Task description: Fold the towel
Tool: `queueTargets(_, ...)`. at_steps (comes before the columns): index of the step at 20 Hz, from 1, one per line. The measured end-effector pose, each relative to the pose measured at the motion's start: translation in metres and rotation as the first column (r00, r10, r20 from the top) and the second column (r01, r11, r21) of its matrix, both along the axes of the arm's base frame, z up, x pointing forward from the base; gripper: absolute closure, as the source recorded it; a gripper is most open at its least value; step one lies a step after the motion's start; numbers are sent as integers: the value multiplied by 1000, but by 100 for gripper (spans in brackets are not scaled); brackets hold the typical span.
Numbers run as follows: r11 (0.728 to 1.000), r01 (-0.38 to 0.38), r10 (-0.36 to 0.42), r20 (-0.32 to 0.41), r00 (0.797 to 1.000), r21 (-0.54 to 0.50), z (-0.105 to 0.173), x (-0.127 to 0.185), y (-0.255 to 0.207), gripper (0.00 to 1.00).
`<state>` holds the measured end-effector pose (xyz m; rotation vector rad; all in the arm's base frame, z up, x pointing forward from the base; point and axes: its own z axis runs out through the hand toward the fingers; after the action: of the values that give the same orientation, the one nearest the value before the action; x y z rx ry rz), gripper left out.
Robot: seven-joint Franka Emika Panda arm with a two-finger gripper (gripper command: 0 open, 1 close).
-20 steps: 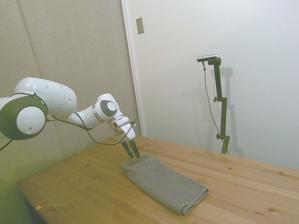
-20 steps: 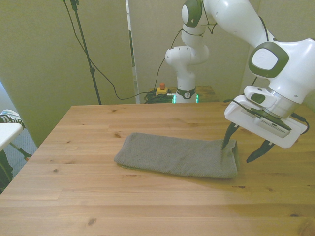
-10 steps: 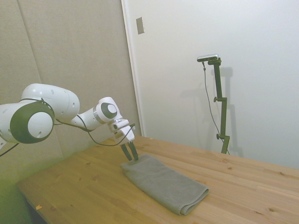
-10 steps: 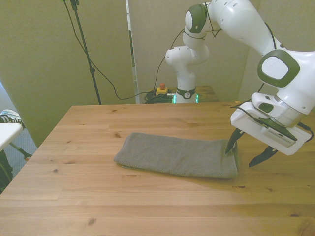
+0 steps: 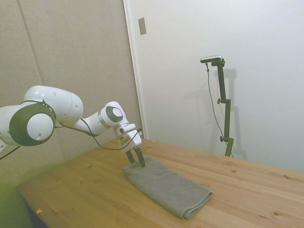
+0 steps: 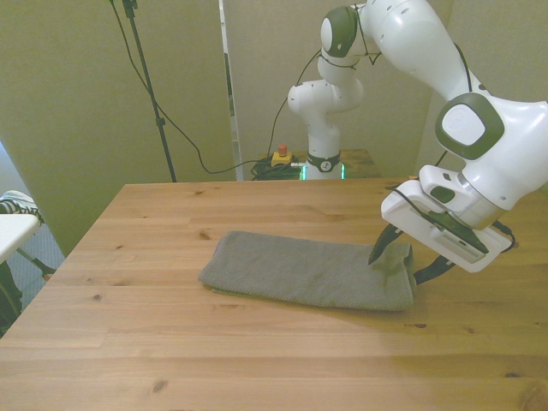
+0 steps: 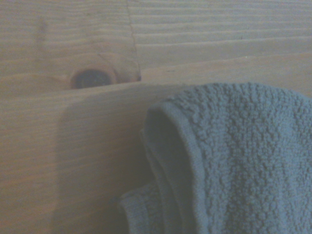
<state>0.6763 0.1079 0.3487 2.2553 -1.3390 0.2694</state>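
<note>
At the towel's short end on the front view's right, my jaws stand parted astride the edge, holding nothing yet, I judge to pinch it for folding. The grey-taupe rectangular terry towel [image 6: 308,272] lies flat mid-table. Beyond: bare knotty pine table [image 6: 171,360], then beige walls [image 6: 77,94].
</note>
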Motion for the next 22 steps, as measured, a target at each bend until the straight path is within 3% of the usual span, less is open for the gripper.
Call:
queueTargets(2,1000,-10,10,-2,1000,-6,-1,0,-2,0)
queueTargets(3,1000,-15,15,-3,1000,-6,-1,-1,-3,100)
queueTargets(11,999,-49,48,45,998,23,1,-5,-9,100)
queueTargets(22,998,-50,49,36,998,25,-5,-9,-12,100)
